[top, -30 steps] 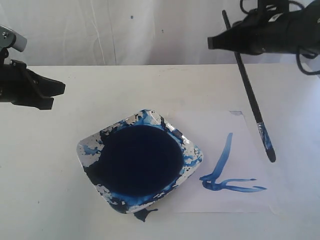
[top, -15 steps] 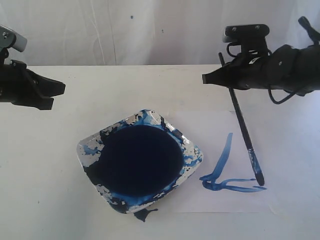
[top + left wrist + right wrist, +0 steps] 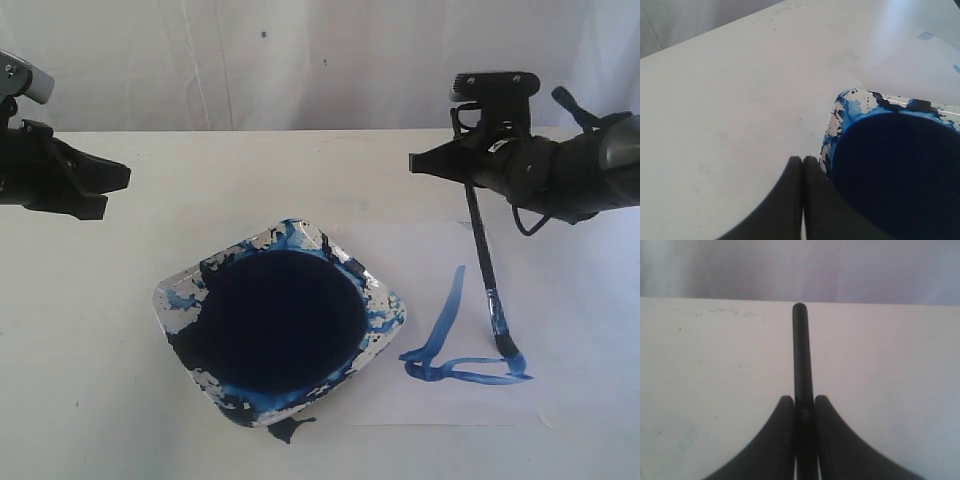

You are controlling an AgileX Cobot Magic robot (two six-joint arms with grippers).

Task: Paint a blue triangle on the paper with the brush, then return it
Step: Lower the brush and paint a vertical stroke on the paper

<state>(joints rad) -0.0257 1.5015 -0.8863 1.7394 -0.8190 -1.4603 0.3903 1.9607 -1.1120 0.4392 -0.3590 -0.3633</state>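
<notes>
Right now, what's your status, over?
Left gripper shut, empty. Right gripper shut on brush, tip on paper. Blue triangle two sides painted, third missing. Paint dish beside it, not blocking.

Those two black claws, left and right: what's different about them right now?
The left gripper is shut on nothing, while the right gripper clamps the brush. The left hangs off beside the paint dish. The right is over the paper, brush tip down on it. Both are black, jaws closed.
</notes>
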